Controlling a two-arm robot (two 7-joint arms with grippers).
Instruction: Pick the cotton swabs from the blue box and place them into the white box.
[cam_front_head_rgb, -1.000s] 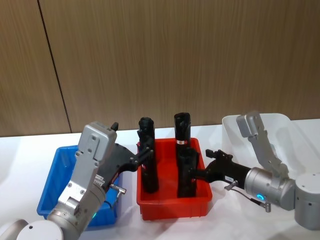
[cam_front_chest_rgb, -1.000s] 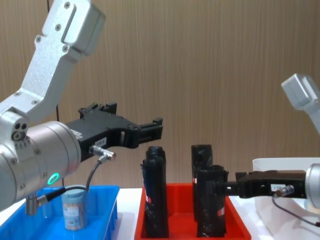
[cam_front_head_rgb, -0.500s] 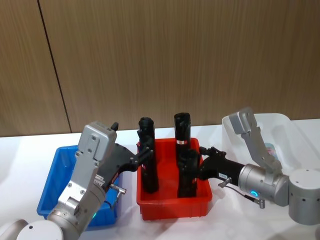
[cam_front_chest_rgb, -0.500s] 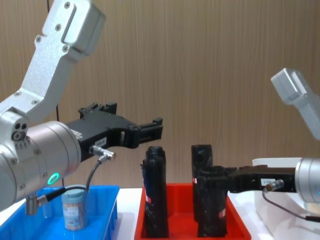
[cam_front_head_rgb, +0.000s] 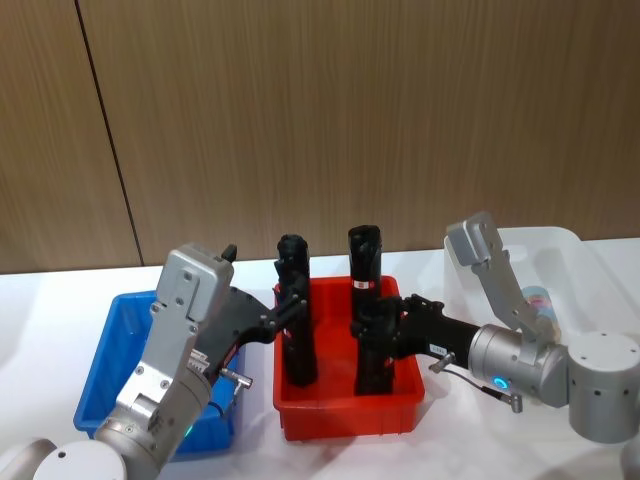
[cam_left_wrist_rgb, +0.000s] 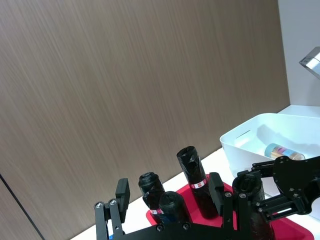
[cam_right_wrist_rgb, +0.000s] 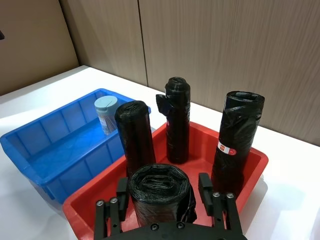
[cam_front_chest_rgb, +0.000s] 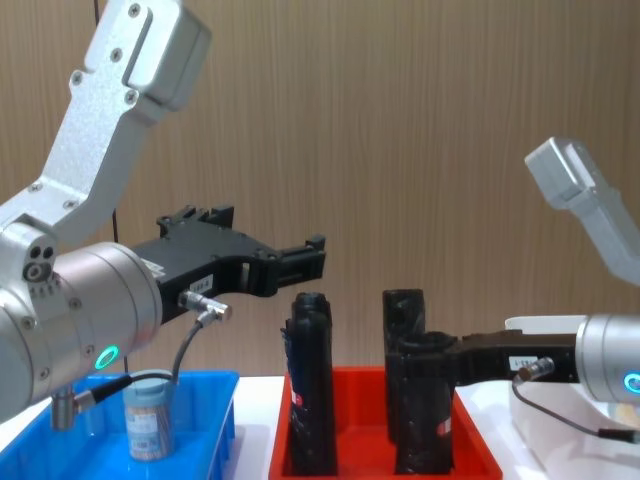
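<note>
Left gripper (cam_front_head_rgb: 283, 312): above red tray (cam_front_head_rgb: 345, 415), beside rolls (cam_front_head_rgb: 296, 320).
Right gripper (cam_front_head_rgb: 385, 325): open around front roll (cam_front_head_rgb: 374, 350).
White box (cam_front_head_rgb: 560, 260): holds jar (cam_front_head_rgb: 538, 300).

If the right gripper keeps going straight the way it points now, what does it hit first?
Most likely the nearest black roll in the red tray: the right gripper is open with that roll's top between its fingers. Beyond it stand more rolls, then the blue box.

head view down, chest view level and close, both sharing the red tray (cam_front_head_rgb: 350, 415)
</note>
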